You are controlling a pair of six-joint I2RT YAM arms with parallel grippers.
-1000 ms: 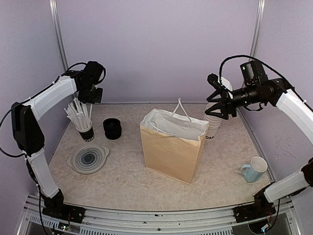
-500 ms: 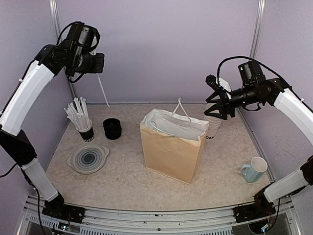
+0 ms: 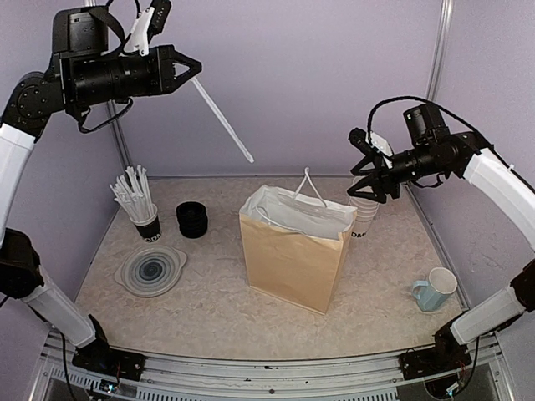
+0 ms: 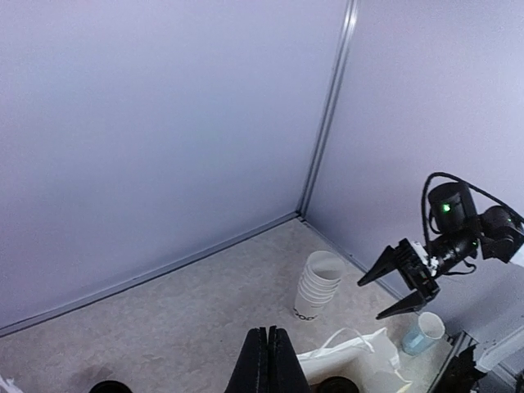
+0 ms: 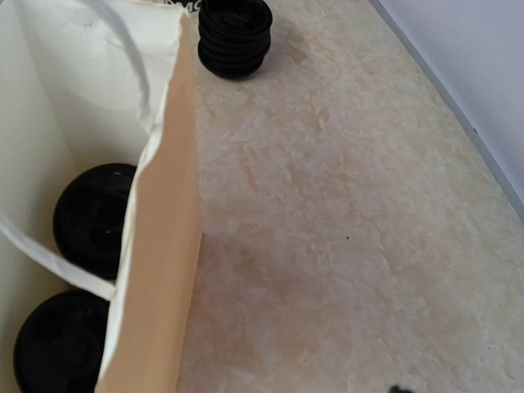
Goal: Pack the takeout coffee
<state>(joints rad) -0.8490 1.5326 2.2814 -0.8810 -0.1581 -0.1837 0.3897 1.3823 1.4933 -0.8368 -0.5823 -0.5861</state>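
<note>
**Desk:** Lilac walls, mottled beige surface [image 3: 209, 317]. What's changed in the overhead view?

**Me:** The left arm. A second ago my left jaws were down at the straw cup [image 3: 144, 219]. Now they're raised high, clenched on one white straw [image 3: 224, 121] that slants down and away from them toward the paper bag [image 3: 292, 255]. My right jaws have hardly budged. They're spread wide with nothing between them, and the stack of lidless cups [image 3: 364, 213] stands just behind them.

**Desk:** Meaning?

**Me:** I'd judge the coffee is already packed and I'm onto extras. The straw wants carrying over the bag's mouth.

**Desk:** Left wrist?

**Me:** My fingers [image 4: 255, 368] are pressed together at the bottom edge. I can't make out the straw between them there. Far ahead of those jaws I see the right jaws agape, the cup stack [image 4: 318, 282] to the left of them, and a cut-off corner of the bag [image 4: 368, 360].

**Desk:** Right wrist?

**Me:** Straight below the right jaws is bare table, and off to the left is the bag's wall [image 5: 168, 205]. Inside it are the black lids of the two coffee cups [image 5: 92, 217], side by side, the nearer one cropped by the frame. Their white sides and lettering are hidden. A stack of spare lids [image 5: 236, 33] sits beyond the bag. My own right fingers barely show.
</note>
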